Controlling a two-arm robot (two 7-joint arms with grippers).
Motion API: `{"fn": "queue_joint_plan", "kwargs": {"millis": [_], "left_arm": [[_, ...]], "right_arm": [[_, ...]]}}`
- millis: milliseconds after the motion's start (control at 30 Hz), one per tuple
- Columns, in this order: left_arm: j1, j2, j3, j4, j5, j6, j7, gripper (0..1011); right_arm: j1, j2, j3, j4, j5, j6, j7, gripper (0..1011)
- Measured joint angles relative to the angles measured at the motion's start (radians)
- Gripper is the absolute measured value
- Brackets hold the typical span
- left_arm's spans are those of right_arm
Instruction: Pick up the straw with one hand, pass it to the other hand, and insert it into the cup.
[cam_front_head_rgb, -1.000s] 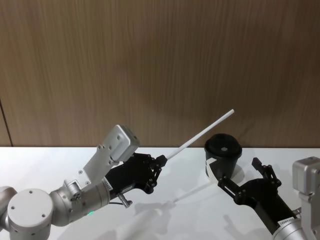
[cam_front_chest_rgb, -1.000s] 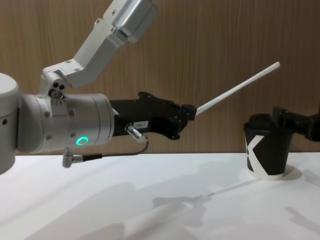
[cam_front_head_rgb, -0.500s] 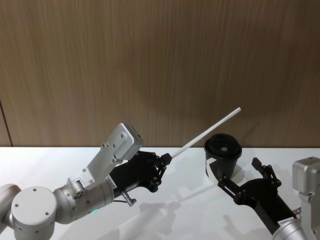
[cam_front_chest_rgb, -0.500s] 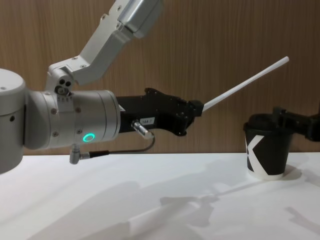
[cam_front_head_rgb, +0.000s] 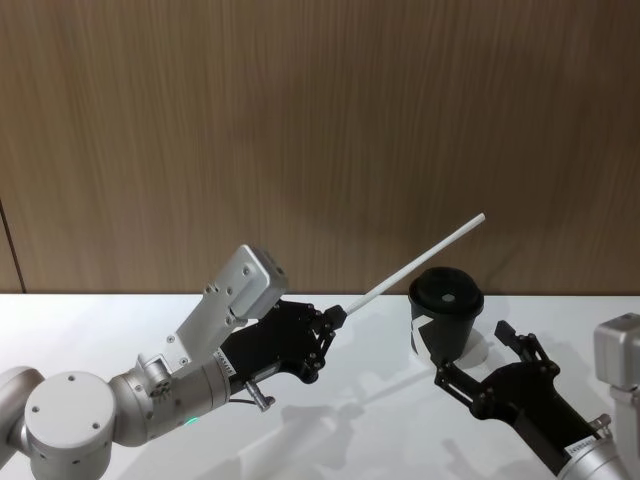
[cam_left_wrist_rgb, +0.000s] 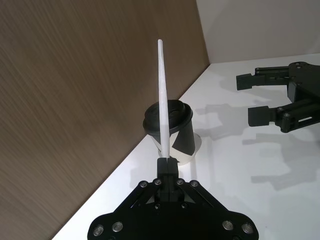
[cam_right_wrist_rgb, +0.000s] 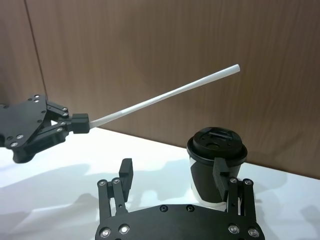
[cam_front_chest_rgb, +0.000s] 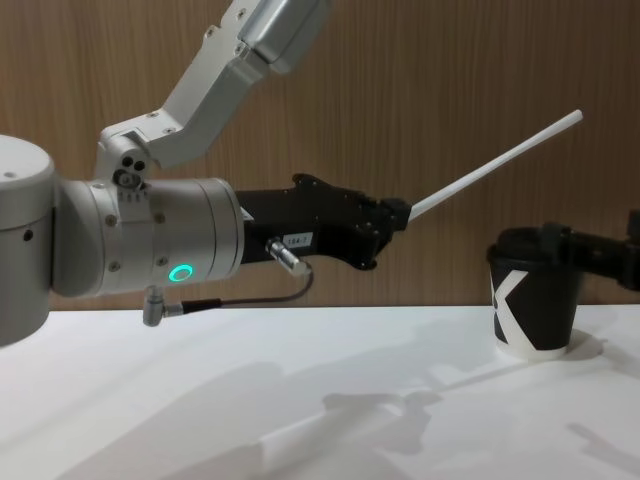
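My left pincer, black on a silver wrist, grips the low end of the long thin white straw, which slants up above the black lidded paper cup. My right pincer gapes empty beside that cup. Risk: the end-held straw pivots at handover, or the cup gets knocked.

A wood-panelled wall stands behind the white table.
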Motion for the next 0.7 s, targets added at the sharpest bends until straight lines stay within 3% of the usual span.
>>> {"fn": "queue_joint_plan", "kwargs": {"millis": [700], "left_arm": [[-0.002,-0.001,0.001,0.001,0.0,-0.002,-0.001,0]], "right_arm": [[0.07,0.088,0.052,0.046,0.135,0.011,0.187,1001]]}}
